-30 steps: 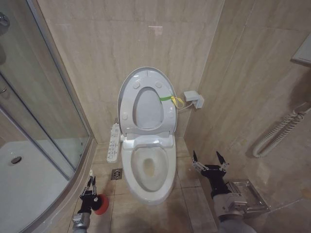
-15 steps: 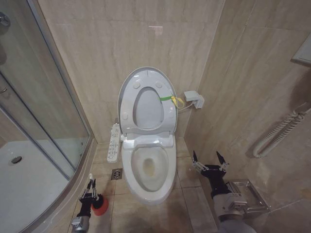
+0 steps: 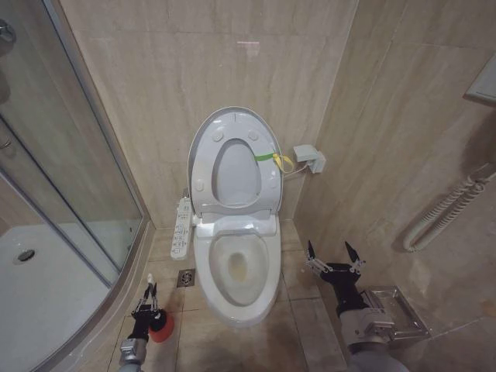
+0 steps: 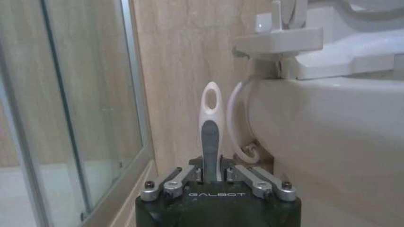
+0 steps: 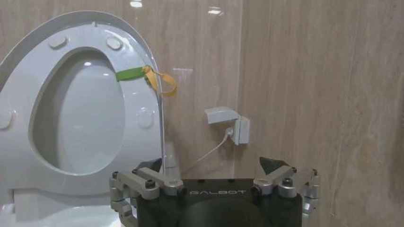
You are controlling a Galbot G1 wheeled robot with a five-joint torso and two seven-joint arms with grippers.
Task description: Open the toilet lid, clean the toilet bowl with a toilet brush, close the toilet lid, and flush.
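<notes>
Two grippers sit low in the frame: the left gripper (image 3: 145,304) clamps the toilet brush (image 4: 209,130), the right gripper (image 3: 332,256) spread wide.

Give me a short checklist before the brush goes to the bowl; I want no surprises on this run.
1. Toilet lid raised: ok, it stands upright against the wall with the seat up too.
2. Toilet bowl uncovered: ok, brownish stains visible inside.
3. Left gripper on the toilet brush: ok, fingers closed around the handle in the left wrist view.
4. Brush out of its red cup holder: cannot tell, the gripper sits low beside the holder and the bristle head is hidden.
5. Right gripper clear of the bowl: ok, open and held to the right of the toilet.
</notes>
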